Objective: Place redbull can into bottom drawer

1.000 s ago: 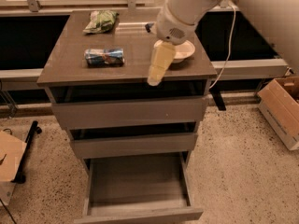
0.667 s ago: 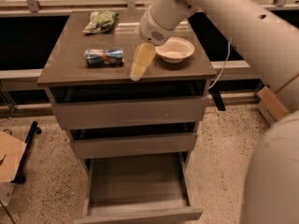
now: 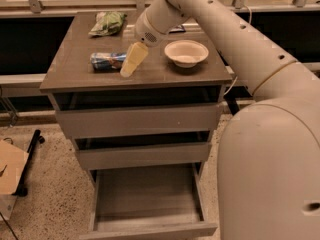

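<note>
The redbull can (image 3: 106, 60) lies on its side on the grey cabinet top (image 3: 75, 74), left of middle. My gripper (image 3: 129, 67), with cream fingers pointing down and to the left, hovers just right of the can, close to its right end. The bottom drawer (image 3: 147, 199) is pulled open below and shows a plain grey inside with nothing in it. The large white arm reaches in from the right and covers the right side of the view.
A white bowl (image 3: 186, 52) stands on the top's right side. A green-and-white bag (image 3: 107, 23) lies at the back left. A dark flat packet (image 3: 176, 29) peeks out behind the arm. The two upper drawers are shut. A cardboard piece (image 3: 10, 166) lies on the floor at left.
The arm has swung left across the cabinet top, carrying the gripper from in front of the bowl to just right of the can. The can has not moved.
</note>
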You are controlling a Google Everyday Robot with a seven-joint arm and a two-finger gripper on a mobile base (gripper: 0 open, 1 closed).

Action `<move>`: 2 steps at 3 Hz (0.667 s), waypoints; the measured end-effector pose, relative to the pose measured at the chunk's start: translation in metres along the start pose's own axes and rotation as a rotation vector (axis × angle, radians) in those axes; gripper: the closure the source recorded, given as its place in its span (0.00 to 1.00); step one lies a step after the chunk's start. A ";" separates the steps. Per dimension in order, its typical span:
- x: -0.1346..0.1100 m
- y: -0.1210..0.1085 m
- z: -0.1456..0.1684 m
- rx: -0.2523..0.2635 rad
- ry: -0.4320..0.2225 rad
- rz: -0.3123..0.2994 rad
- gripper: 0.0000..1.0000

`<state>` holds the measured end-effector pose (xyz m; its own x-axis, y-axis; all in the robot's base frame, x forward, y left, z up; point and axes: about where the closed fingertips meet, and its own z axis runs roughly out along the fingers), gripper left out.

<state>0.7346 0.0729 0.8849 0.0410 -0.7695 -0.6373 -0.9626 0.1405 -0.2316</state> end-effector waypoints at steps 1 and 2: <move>-0.025 -0.014 0.027 -0.010 -0.069 0.008 0.00; -0.032 -0.019 0.075 -0.070 -0.112 0.059 0.23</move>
<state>0.7713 0.1413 0.8540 0.0098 -0.6865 -0.7270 -0.9803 0.1368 -0.1424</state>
